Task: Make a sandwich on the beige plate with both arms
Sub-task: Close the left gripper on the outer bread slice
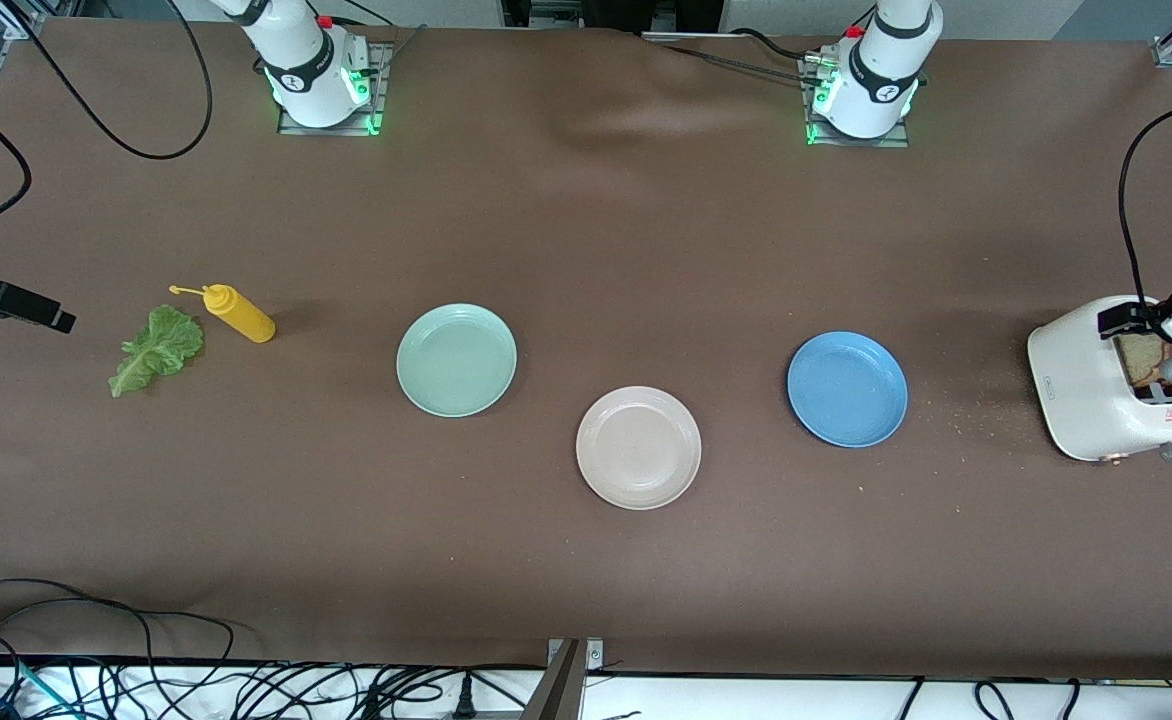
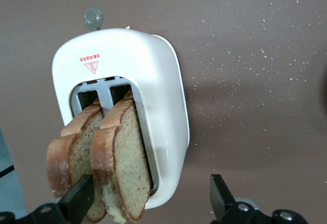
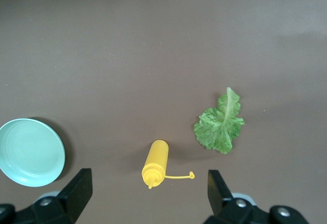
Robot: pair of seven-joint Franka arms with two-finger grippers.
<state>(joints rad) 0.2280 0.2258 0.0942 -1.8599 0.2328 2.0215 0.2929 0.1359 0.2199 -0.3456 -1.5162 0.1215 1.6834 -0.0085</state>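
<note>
Standing in the toaster (image 2: 153, 111), 2 bread slices (image 2: 120, 165) look light and crumbly, best pinched by their crusts; left gripper (image 2: 153, 198) hovers above, jaws spread; right gripper (image 3: 148, 196), spread, waits over the lettuce (image 3: 220, 124); beige plate (image 1: 638, 447) bare

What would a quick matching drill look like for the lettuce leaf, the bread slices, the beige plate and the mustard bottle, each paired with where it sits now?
Things:
1. lettuce leaf
2. bread slices
3. beige plate
4. yellow mustard bottle

Places or states:
A. standing in the slots of the white toaster, at the left arm's end of the table
B. standing upright beside the leaf
C. bare, nearer the front camera than the mint-green plate and blue plate
D. flat on the table at the right arm's end

Pairs: 1-D, 2-A, 3-C, 4-B
</note>
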